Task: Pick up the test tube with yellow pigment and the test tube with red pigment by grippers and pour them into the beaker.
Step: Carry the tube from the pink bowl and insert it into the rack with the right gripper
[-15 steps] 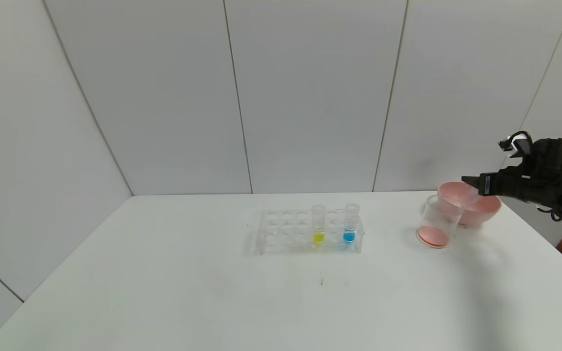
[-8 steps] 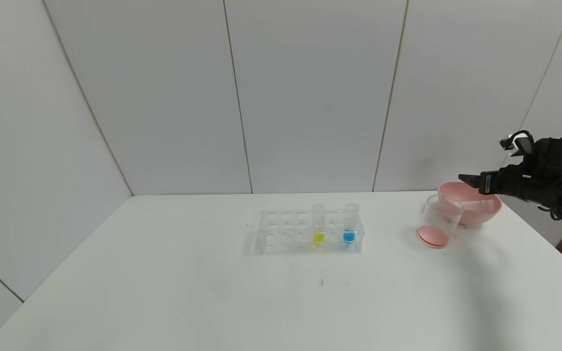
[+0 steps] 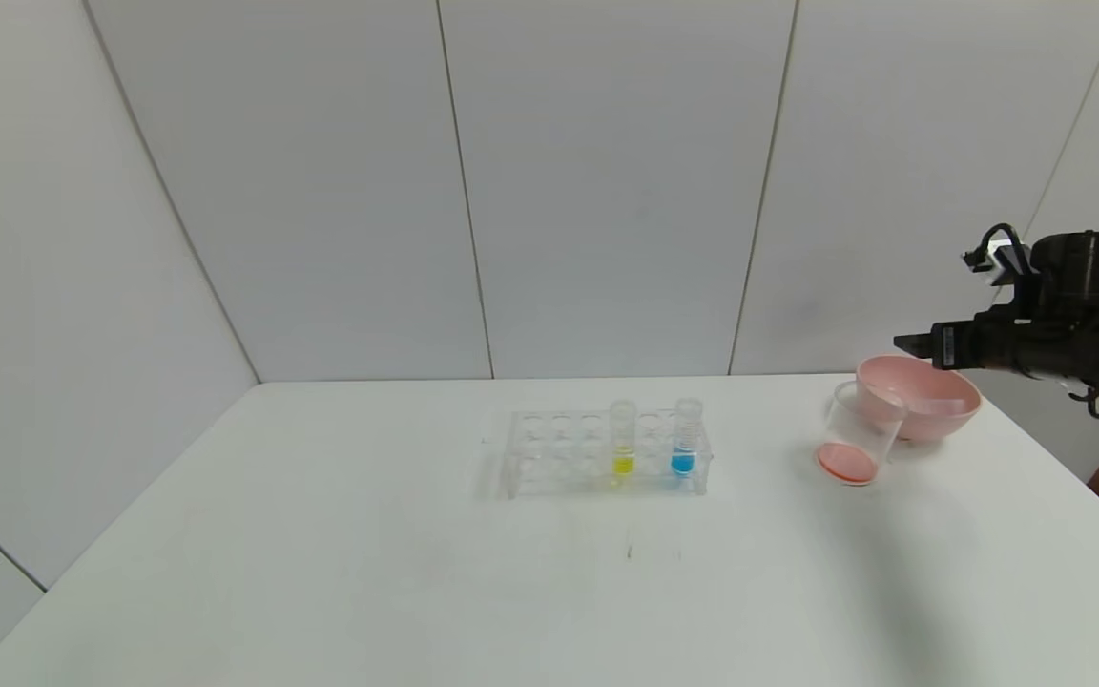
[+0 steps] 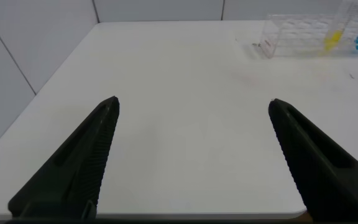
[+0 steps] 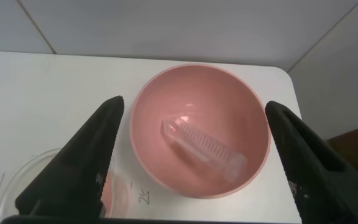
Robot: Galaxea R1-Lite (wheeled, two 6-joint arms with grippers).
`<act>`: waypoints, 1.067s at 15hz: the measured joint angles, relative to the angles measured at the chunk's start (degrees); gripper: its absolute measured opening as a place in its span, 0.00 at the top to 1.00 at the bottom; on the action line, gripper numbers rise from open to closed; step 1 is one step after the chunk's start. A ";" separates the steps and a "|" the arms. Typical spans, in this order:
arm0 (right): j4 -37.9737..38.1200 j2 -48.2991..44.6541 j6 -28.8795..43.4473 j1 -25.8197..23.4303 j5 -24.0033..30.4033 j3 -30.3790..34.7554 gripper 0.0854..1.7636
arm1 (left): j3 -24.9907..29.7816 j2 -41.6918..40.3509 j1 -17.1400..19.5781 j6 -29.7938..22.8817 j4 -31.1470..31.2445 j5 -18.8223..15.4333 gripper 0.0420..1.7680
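Note:
The test tube with yellow pigment [image 3: 622, 443] stands upright in a clear rack [image 3: 559, 453] at mid-table. The beaker [image 3: 857, 435] stands to the rack's right, close beside the pink bowl [image 3: 941, 412], with red-orange liquid in its bottom. The test tube with red pigment [image 5: 204, 149] lies on its side inside the pink bowl [image 5: 253, 106] and looks drained. My right gripper [image 3: 907, 342] [image 5: 194, 102] hangs open above the bowl, holding nothing. My left gripper [image 4: 193, 101] is open and empty over the table's left part, far from the rack [image 4: 303, 37].
A tube with blue liquid [image 3: 683, 441] stands in the rack two holes right of the yellow one. The white table [image 3: 368, 572] ends just right of the bowl. White wall panels stand behind the table.
My right gripper opened and let the clear tube drop into the pink bowl. It then rose a little above the bowl. Rack and beaker stayed put.

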 joint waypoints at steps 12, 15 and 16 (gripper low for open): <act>2.27 -16.46 9.28 24.91 -15.30 13.92 0.04 | 0.00 0.00 0.00 0.00 0.00 -0.02 0.03; 2.24 -18.47 17.13 35.46 -23.88 16.32 0.04 | 0.00 0.00 0.00 0.02 0.00 0.00 0.03; 2.30 -18.55 19.04 39.19 -27.22 16.68 0.04 | 0.00 0.00 0.00 0.00 0.00 0.00 0.03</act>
